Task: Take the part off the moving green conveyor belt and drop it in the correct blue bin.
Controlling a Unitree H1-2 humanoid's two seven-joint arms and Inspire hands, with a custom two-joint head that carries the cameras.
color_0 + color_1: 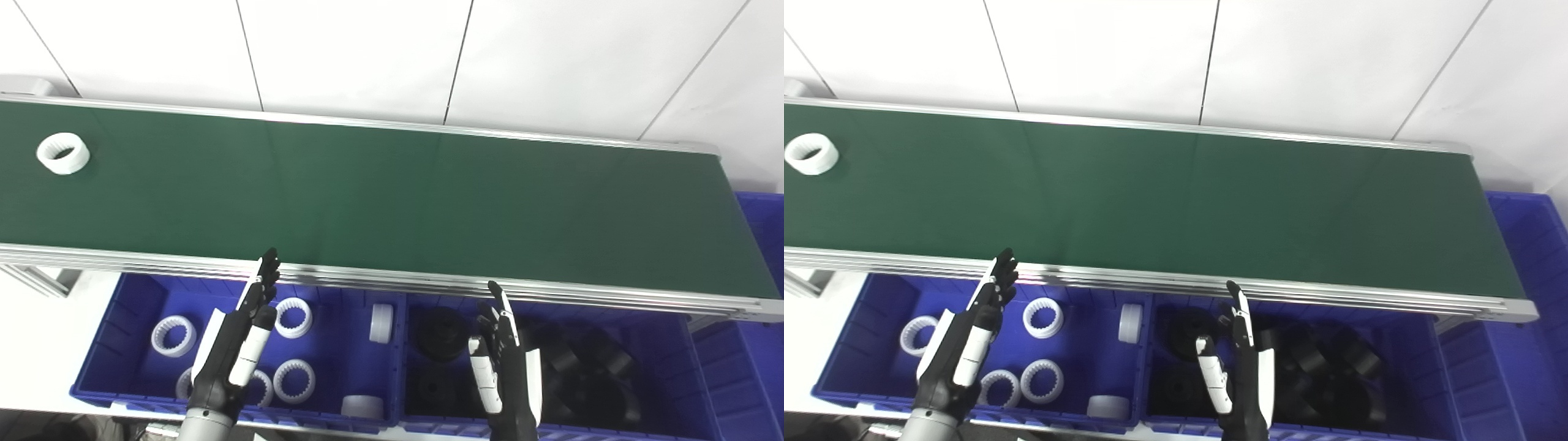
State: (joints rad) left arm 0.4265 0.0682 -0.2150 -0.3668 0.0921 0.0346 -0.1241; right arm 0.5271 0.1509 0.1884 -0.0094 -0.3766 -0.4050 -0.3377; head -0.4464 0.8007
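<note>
One white ring [63, 153] lies on the green belt [392, 202] far out at about ten o'clock, well apart from both arms and touched by nothing. Below the belt's near metal rail sit two blue bins side by side: the left bin [131, 294] holds white toothed rings and a few plain white rollers, while the right bin [692, 367] holds black round parts. The left robot hand [236, 343] hovers over the left bin at about seven o'clock, fingers stretched straight and apart, tips reaching up to the rail, holding nothing. The right robot hand [505, 367] hangs over the right bin at about five o'clock, likewise spread with fingers pointing toward the belt, empty. Another blue bin [762, 233] shows at the belt's far right end, around three o'clock.
</note>
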